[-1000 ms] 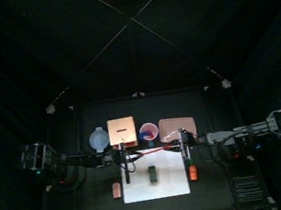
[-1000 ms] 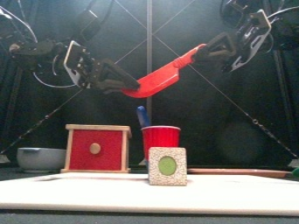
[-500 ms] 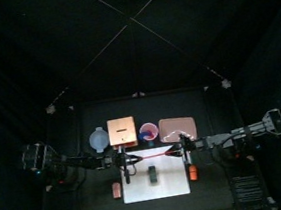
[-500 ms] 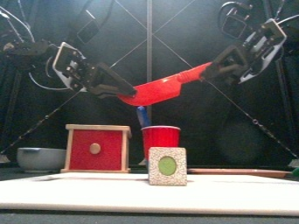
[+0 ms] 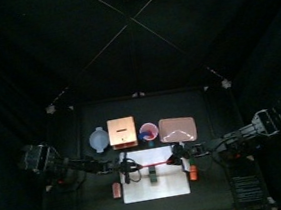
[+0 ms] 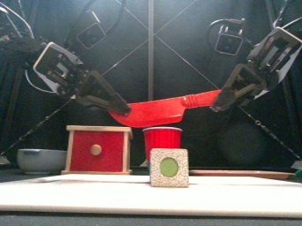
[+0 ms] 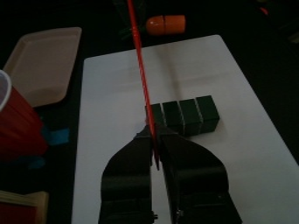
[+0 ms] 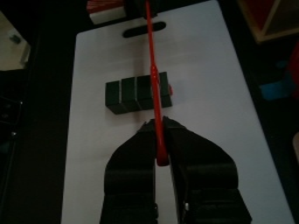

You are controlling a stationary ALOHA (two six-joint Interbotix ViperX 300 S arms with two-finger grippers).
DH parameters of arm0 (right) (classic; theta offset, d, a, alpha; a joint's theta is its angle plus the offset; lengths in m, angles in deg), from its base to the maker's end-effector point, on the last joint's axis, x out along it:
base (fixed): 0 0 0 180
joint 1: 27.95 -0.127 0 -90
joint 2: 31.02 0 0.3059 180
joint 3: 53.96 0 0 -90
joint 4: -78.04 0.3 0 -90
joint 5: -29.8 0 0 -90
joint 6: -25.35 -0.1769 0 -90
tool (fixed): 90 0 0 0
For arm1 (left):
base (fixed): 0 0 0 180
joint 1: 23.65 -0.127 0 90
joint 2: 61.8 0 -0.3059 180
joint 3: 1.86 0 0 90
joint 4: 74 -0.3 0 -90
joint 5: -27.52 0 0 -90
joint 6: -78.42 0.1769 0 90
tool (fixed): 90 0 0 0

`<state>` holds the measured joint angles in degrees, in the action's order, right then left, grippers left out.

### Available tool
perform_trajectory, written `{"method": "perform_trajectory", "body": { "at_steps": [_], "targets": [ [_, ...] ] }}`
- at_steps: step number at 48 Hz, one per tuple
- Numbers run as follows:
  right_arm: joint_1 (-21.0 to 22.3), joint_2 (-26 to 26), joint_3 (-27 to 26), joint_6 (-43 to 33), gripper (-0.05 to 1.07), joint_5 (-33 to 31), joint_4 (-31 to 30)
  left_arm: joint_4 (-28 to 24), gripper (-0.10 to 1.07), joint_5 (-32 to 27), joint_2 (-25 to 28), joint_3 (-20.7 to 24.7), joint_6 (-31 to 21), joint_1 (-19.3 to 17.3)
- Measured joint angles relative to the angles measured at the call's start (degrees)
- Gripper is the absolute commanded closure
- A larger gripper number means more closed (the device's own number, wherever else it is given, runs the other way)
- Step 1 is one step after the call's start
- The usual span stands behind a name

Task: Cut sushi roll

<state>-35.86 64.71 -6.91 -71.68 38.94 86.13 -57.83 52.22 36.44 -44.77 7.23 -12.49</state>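
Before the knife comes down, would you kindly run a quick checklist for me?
1. Left gripper closed on the red knife: ok.
2. Right gripper closed on the knife's other end: ok.
3. Sushi roll lying on the white board: ok.
4. Blade lined up across the roll: ok in the right wrist view.
5. Knife clear above the white board: ok.
6. Roll already cut through: cannot tell.

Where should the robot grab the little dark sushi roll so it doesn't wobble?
Probably across the sushi roll's long flat sides, coming straight down from above. It lies flat on the white cutting board, a short blocky log already showing section lines, so pinching its length keeps the pieces together. The red knife, held by the left gripper and right gripper, hangs over it.
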Motion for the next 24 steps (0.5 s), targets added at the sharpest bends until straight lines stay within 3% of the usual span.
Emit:
{"method": "perform_trajectory", "body": {
  "at_steps": [24],
  "targets": [
    [-3.1,-8.0,-1.1,0.0,0.70,0.1,0.4,0.2,0.58,0.0,3.2,0.1,0.3,1.1]
  ]
}}
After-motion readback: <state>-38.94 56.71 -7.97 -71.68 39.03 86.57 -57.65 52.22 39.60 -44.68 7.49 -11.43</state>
